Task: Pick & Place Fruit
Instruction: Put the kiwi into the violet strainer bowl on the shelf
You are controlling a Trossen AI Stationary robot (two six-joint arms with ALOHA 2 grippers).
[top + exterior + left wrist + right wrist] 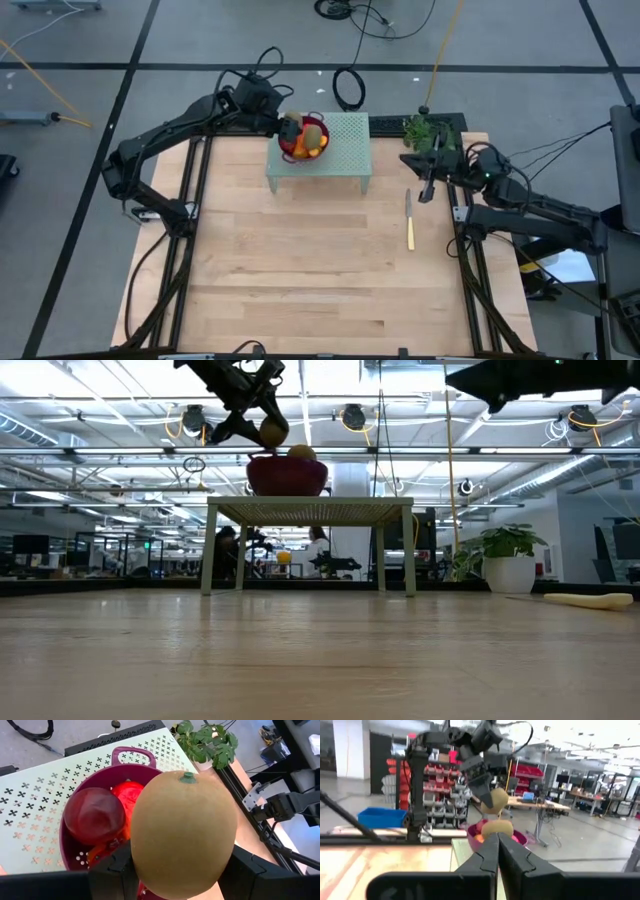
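A purple mesh bowl (305, 145) stands on a pale green perforated stand (345, 150) at the table's far side. It holds a dark red ball (94, 815), a red-orange fruit (130, 792) and a brown-green oval (497, 827). My left gripper (290, 127) is shut on a second brown-green oval (182, 835) just above the bowl's left rim. My right gripper (412, 160) hangs shut and empty in the air near the table's far right corner, pointing toward the bowl. My left gripper pinches the brown-green oval's two long sides (137, 865) between its two fingers (112, 870). It comes slanting down from the table's far left. The oval is lifted clear above the bowl (287, 475), its stem end (188, 777) pointing away from the fingers.
A yellow-handled knife (409, 222) lies on the wooden table right of the stand. A potted plant (425, 128) stands at the far right corner, close to my right gripper. The wide wooden area in front of the stand holds nothing else in view.
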